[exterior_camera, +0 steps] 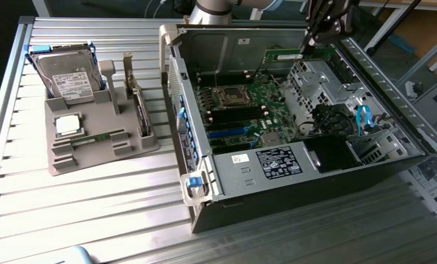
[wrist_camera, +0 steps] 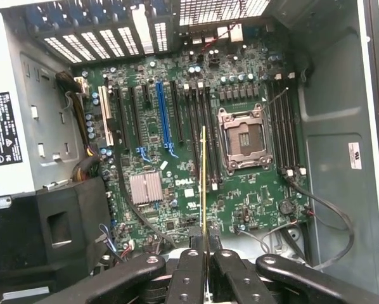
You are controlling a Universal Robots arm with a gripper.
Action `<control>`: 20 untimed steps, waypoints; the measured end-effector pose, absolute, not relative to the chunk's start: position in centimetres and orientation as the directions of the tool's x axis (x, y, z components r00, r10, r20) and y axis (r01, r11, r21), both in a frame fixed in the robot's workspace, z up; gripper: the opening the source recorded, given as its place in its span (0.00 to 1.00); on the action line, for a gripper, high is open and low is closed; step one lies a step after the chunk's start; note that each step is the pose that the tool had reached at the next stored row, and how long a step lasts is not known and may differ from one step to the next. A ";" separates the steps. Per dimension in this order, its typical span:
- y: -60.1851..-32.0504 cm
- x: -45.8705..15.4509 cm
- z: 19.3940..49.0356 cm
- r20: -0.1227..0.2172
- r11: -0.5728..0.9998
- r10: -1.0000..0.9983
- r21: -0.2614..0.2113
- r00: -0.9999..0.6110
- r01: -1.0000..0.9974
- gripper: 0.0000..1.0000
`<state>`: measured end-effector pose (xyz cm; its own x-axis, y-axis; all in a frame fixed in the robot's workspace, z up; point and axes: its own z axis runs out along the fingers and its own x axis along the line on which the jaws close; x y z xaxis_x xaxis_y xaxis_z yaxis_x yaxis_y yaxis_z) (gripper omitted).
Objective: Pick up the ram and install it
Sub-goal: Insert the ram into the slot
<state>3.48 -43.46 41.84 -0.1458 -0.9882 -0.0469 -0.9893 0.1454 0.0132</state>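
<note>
The ram is gripped between the narrowly set fingers of the gripper. It is seen at about one o'clock in the exterior view, raised over the open computer case and well apart from the grey parts holder at nine o'clock. In the wrist view the ram is seen edge-on as a thin line rising from the gripper, and it runs parallel to the black memory slots beside the empty CPU socket. The step in hand is judged to be the bringing of the stick into line above a slot. It would be done well if that parallel is held, the stick is carried upright rather than tilted, and its edge is centred over a single slot and not over the gap between two. The stick's notch should be matched to the slot's key, though neither can be made out, and the state of the slot latches cannot be told. The loose black cables beyond the socket are best avoided.
</note>
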 end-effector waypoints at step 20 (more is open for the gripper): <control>-43.5 3.5 39.5 -0.047 0.145 -0.988 0.013 -0.146 -0.989 0.12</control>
